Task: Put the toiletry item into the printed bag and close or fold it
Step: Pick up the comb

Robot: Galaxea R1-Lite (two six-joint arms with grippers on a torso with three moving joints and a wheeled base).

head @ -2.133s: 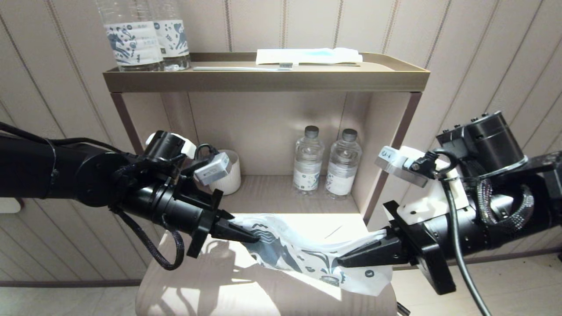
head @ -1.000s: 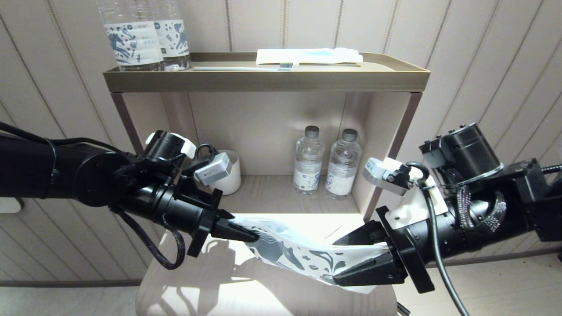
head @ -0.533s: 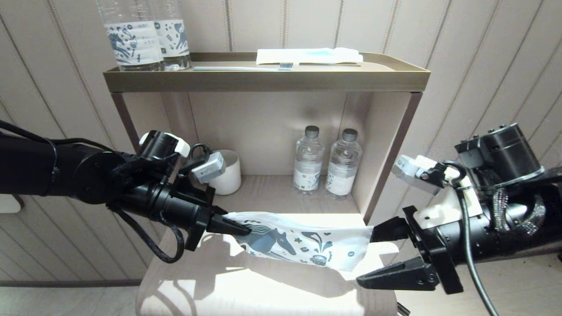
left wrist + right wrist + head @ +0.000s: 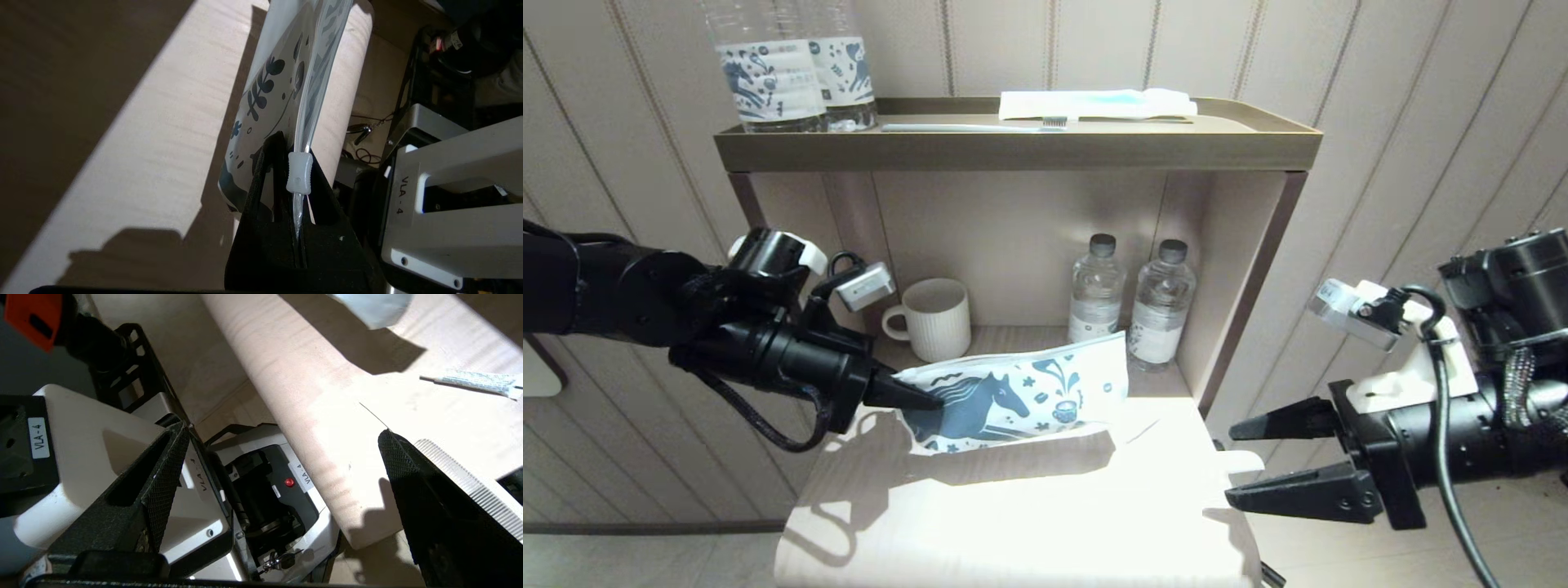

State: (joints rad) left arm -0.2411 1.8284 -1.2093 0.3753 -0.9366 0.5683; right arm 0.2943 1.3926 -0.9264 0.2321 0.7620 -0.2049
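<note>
Left gripper grasps the printed bag by its zipper end, held above the counter. Right gripper stands released, empty. Next, seemingly: picking up the white comb.

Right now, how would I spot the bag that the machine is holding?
Find the wooden shelf unit against the panelled wall, then the pale tabletop before it. Above that top, the left end effector pinches one end of the printed bag: soft and white, bearing a dark blue horse, unlike the rigid water bottles behind.
</note>
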